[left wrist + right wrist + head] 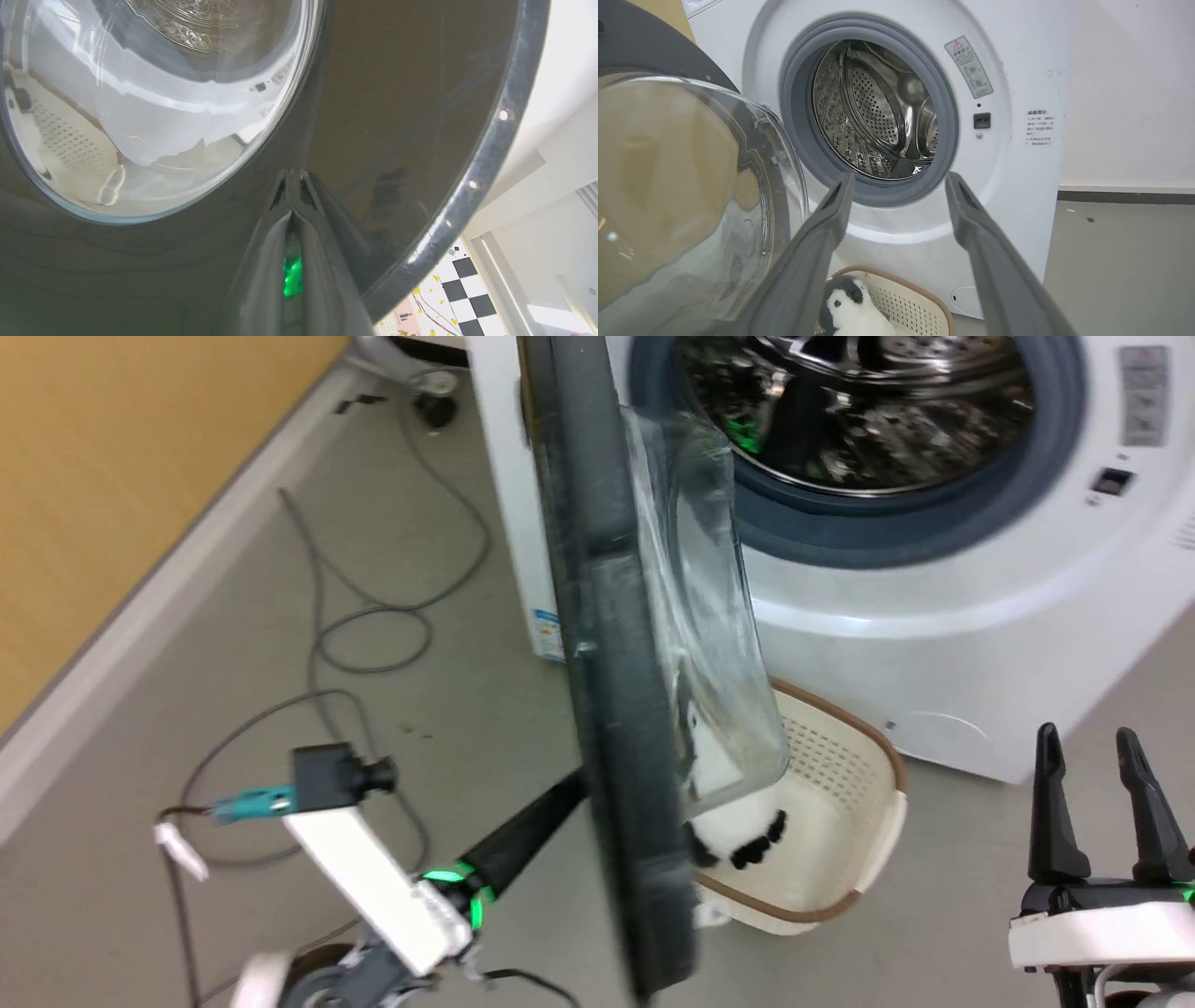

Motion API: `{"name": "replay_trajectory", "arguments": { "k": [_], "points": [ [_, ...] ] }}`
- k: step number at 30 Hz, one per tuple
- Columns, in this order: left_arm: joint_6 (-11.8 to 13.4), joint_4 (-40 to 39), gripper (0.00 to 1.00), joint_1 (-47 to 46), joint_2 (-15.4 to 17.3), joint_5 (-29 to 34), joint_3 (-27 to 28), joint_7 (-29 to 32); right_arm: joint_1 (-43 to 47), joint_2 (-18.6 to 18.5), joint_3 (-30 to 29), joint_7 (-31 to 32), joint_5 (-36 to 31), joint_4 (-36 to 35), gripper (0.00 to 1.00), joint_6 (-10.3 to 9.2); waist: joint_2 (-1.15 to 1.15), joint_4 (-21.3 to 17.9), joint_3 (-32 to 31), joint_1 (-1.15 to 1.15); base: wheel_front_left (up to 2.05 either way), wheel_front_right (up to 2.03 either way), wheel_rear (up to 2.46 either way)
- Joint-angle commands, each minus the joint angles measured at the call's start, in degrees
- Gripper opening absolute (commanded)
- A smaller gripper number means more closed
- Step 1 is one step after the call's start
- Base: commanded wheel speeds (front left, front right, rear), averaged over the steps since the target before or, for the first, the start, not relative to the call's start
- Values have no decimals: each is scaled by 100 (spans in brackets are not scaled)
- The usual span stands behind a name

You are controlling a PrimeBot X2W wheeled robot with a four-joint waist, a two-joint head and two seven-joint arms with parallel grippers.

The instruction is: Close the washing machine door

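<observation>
The washing machine (934,616) stands at the upper right, its steel drum (859,411) exposed. The washing machine door (607,663) hangs half open and edge-on to the head view, its glass bowl (709,616) bulging toward the machine. My left gripper (574,789) is shut, with its tips against the door's glossy black outer face (397,116); in the left wrist view the left gripper (293,175) touches just beside the window (140,116). My right gripper (1088,731) stands open at the lower right, apart from the door. In the right wrist view the right gripper (899,179) points at the drum (878,116).
A cream basket (840,784) holding a black-and-white plush penguin (852,312) sits on the floor under the door, against the machine's front. Grey cables (373,616) loop over the floor at the left, beside a yellow wall (112,476).
</observation>
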Motion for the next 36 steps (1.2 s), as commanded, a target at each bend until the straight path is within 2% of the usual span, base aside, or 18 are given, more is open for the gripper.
{"name": "replay_trajectory", "arguments": {
  "k": [1, 10, 18, 22, 25, 28, 30, 32, 36],
  "points": [
    [-27, 13, 0, -151, -38, 27, -162, -128, -83, 12, -1, -26, 29, 2, 100, 5, 0, -214, 33, 0, 0, 0, 0],
    [-27, 625, 0, -826, -55, 282, -1452, -1089, -165, 12, -10, -26, 48, 0, 100, 5, 0, -881, 165, 0, 0, 0, 0],
    [-27, 1174, 0, -1265, 107, 252, -2388, -1878, -137, 12, -7, -26, 82, 18, 100, 5, 0, -1128, 95, 0, 0, 0, 0],
    [-27, 1139, 0, -1304, 408, 187, -2617, -2301, -86, 12, -44, -26, 96, -21, 100, 5, 0, -1121, 1, 0, 0, 0, 0],
    [-27, 992, 0, -1373, 739, 396, -2754, -2776, -57, 12, -37, -26, 88, -55, 100, 5, 0, -1087, -90, 0, 0, 0, 0],
    [-27, 975, 0, -1450, 1209, 1002, -2864, -3503, -55, 12, 17, -26, 102, -127, 100, 5, 0, -1040, -194, 0, 0, 0, 0],
    [-26, 1348, 0, -1512, 1587, 1802, -2857, -4094, -75, 12, 28, -26, 72, -180, 100, 5, 0, -999, -272, 0, 0, 0, 0],
    [250, 1754, 0, -1569, 1744, 2501, -2698, -4724, -131, 12, -32, -26, 38, -245, 100, 5, 0, -958, -342, 0, 0, 0, 0],
    [1277, 2072, 0, -1620, 1896, 3695, -2276, -5154, -348, 12, -197, -26, -44, -462, 100, 5, 0, -866, -452, 0, 0, 0, 0]
  ]
}}
